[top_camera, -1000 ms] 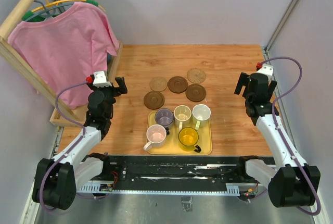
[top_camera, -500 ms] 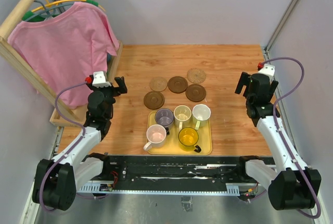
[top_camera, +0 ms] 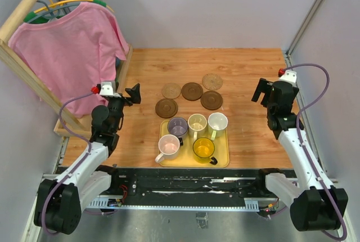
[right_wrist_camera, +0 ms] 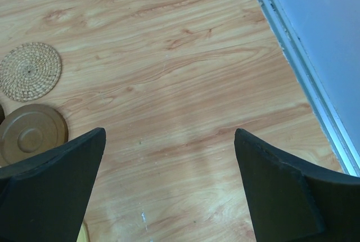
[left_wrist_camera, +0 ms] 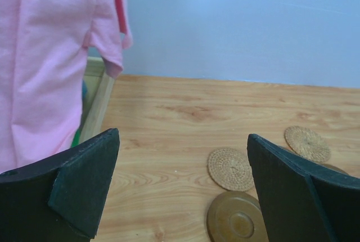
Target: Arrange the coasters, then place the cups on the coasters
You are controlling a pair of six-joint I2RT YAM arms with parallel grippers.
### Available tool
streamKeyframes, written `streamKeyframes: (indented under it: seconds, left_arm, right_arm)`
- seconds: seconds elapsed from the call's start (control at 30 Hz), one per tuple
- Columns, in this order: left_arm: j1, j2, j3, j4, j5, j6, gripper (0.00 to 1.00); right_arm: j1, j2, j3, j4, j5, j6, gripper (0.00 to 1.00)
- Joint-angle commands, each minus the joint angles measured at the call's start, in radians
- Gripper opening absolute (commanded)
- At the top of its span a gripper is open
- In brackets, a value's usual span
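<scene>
The table (top_camera: pixel 247 73) is matt wood-grain, tan coasters (top_camera: pixel 212 80) rough woven, brown coasters (top_camera: pixel 192 90) smooth, shirt (top_camera: pixel 73 50) soft cloth

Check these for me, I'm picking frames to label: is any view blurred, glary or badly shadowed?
Top external: even soft light, sharp throughout, no harsh glare on the cups or tray. Left wrist: the tan coaster is crisp; the left tool is dark, with little detail. Right wrist: wood grain of the table is crisp; the right tool is equally dark.
</scene>
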Motion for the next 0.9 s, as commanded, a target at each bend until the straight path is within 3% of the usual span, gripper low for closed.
streamKeyframes:
  seconds: [0.0,0.23,0.4,0.43,0.63,0.73,0.83,0.87]
  left_arm:
    - [-0.005,0.023,0.053,-0.009,0.113,0.011,1.0]
    - [-0.005,0.056,0.12,-0.114,0.015,-0.03,1.0]
    - [-0.005,0.086,0.147,-0.133,0.036,-0.031,1.0]
    - [-0.005,0.098,0.154,-0.136,0.056,-0.034,0.96]
    - [-0.005,0.179,0.172,-0.09,0.179,-0.088,0.5]
    - [-0.006,0.225,0.192,-0.076,0.228,-0.103,0.46]
    - [-0.011,0.272,0.221,-0.076,0.273,-0.1,0.5]
    - [-0.014,0.286,0.23,-0.076,0.283,-0.094,0.5]
  right_arm:
    - [-0.006,0.025,0.039,0.007,-0.084,-0.005,0.98]
    - [-0.006,0.068,0.082,0.015,-0.198,-0.015,0.99]
    - [-0.001,0.109,0.114,0.057,-0.295,-0.026,0.99]
    - [0.004,0.121,0.12,0.066,-0.307,-0.026,0.99]
    - [0.102,0.221,0.179,0.081,-0.294,-0.06,0.95]
    - [0.179,0.264,0.218,0.084,-0.241,-0.104,0.83]
    - [0.217,0.305,0.254,0.108,-0.272,-0.134,0.64]
    - [0.217,0.321,0.27,0.113,-0.307,-0.133,0.38]
